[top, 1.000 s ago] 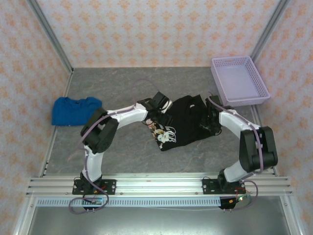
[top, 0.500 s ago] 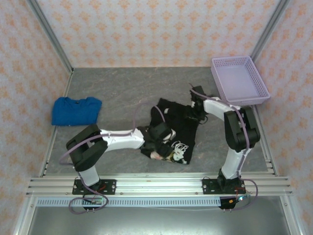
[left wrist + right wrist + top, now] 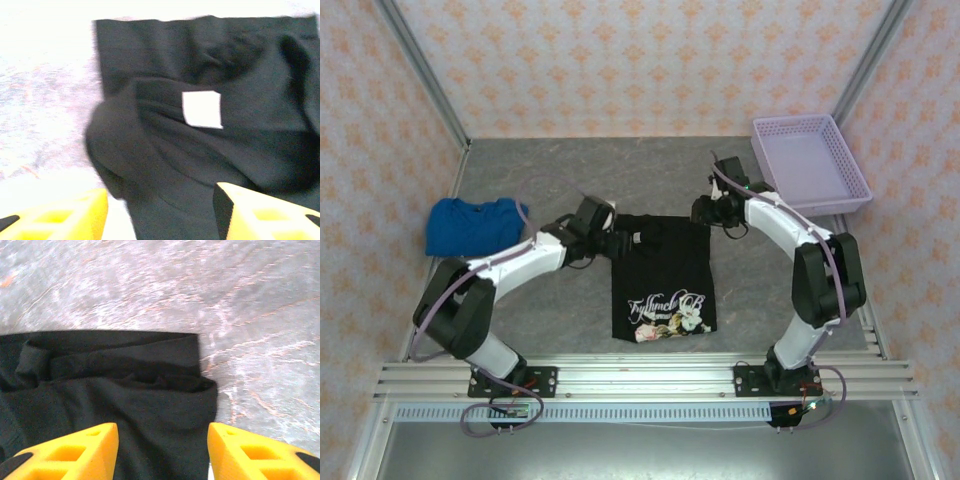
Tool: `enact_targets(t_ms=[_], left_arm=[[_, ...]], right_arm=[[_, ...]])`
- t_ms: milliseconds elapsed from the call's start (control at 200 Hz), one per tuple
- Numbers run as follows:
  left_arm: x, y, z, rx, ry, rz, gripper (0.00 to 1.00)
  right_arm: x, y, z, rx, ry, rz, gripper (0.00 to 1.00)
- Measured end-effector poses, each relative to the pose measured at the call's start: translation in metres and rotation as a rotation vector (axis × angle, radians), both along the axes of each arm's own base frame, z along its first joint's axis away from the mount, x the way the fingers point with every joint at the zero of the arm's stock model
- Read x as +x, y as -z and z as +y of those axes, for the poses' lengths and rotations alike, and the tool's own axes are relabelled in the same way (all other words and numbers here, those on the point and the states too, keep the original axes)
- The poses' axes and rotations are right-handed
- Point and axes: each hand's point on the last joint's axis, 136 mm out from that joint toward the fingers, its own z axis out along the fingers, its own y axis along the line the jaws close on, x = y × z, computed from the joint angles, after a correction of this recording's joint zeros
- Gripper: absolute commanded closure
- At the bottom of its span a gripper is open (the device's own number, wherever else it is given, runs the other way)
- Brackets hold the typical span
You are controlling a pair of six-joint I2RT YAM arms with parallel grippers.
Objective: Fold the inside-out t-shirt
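Bunched a second ago, the shirt (image 3: pixel 660 280) is now lying flat mid-worktop (image 3: pixel 560 170), the left pincer (image 3: pixel 612 244) at its 10 o'clock corner and the right pincer (image 3: pixel 703 210) at 1 o'clock hovering half open, gripping nothing, so folding is becoming possible.

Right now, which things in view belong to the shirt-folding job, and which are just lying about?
Part of the job:
- black t-shirt, spread on the table
- left gripper
- right gripper

Just lying about:
- blue garment, far left
- purple basket, back right
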Motion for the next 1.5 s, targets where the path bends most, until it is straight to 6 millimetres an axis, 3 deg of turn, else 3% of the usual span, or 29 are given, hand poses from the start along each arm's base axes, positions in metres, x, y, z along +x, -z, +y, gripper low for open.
enact_targets(t_ms=[110,230,450,570,675,796,1006,1131,1306,1501], left_arm=[[0.015,0.016,0.010,-0.008,-0.048,0.071,0.43],[0.021,0.030,0.004,-0.010,-0.046,0.135,0.49],[0.026,0.050,-0.002,0.003,-0.048,0.211,0.78],[0.031,0.047,-0.005,-0.002,-0.042,0.204,0.93],[0.037,0.038,-0.009,-0.009,-0.023,0.180,1.00],[0.040,0.028,-0.010,-0.009,0.000,0.148,1.00],[0.048,-0.014,-0.014,-0.036,0.049,0.022,1.00],[0.057,-0.024,-0.016,-0.043,0.064,-0.029,1.00],[0.077,-0.021,-0.010,-0.005,0.034,-0.065,0.85],[0.107,0.014,0.000,0.107,-0.029,-0.065,0.59]], right_arm=[[0.001,0.014,-0.005,-0.001,0.041,0.041,0.49],[-0.004,0.037,-0.002,-0.008,0.052,0.100,0.49],[-0.008,0.061,0.004,-0.011,0.057,0.155,0.54],[-0.007,0.069,0.004,-0.015,0.059,0.166,0.54],[-0.007,0.073,0.002,-0.025,0.060,0.171,0.56],[-0.007,0.075,0.000,-0.046,0.058,0.170,0.60],[-0.002,0.079,-0.005,-0.088,0.055,0.166,0.63],[0.001,0.079,-0.008,-0.105,0.055,0.160,0.64],[0.002,0.080,-0.010,-0.119,0.056,0.157,0.64],[0.009,0.074,-0.009,-0.124,0.046,0.138,0.59]])
